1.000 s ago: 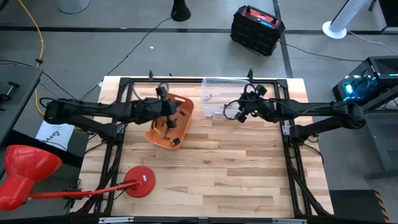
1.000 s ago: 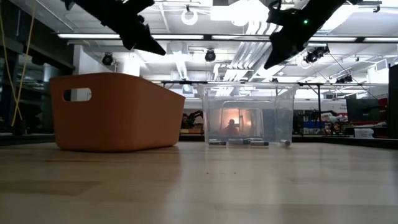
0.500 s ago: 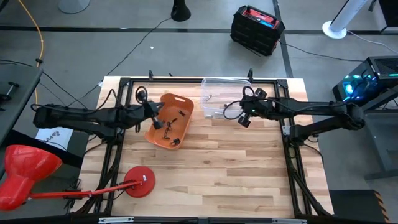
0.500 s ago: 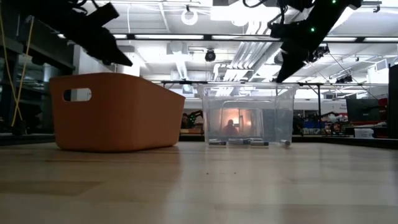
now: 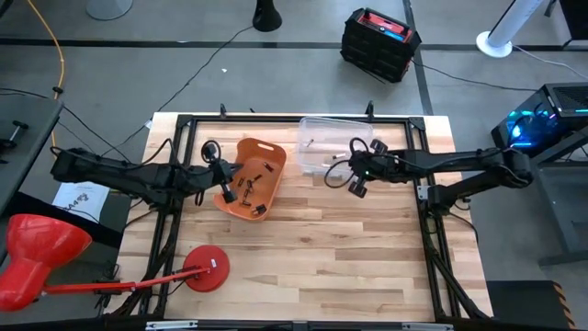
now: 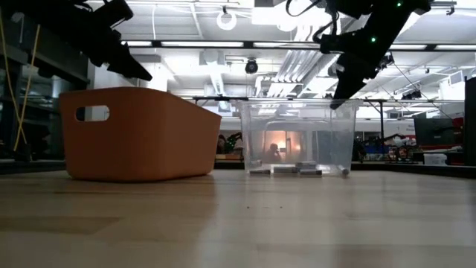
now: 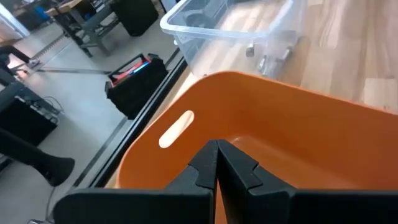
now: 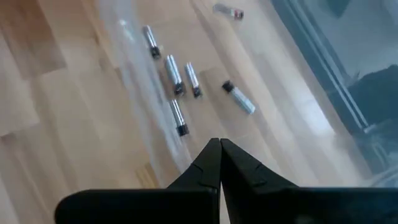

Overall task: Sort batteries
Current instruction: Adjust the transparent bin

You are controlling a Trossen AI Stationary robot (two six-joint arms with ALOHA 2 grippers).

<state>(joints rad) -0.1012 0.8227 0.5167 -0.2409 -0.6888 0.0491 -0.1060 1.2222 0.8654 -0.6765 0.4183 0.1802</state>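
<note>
An orange bin (image 5: 272,153) stands on the table's far left part, with dark batteries (image 5: 250,185) lying inside it. To its right stands a clear bin (image 5: 315,122); several silvery batteries (image 8: 174,78) lie on its floor, which also show in the low view as batteries (image 6: 297,170). My left gripper (image 7: 217,152) hangs shut and empty over the orange bin's left rim (image 5: 225,187). My right gripper (image 8: 219,149) hangs shut and empty above the clear bin's near wall (image 5: 356,183), high above the table (image 6: 341,98).
A red disc foot with a red rod (image 5: 208,271) lies on the table's near left part. Black frame rails (image 5: 432,239) run along the table's sides. The light wooden top (image 5: 322,257) between the bins and the near edge is bare.
My left gripper has drawn back from over the middle of the orange bin toward the table's left edge. My right gripper has gone from over the clear bin toward the near edge and slightly down.
</note>
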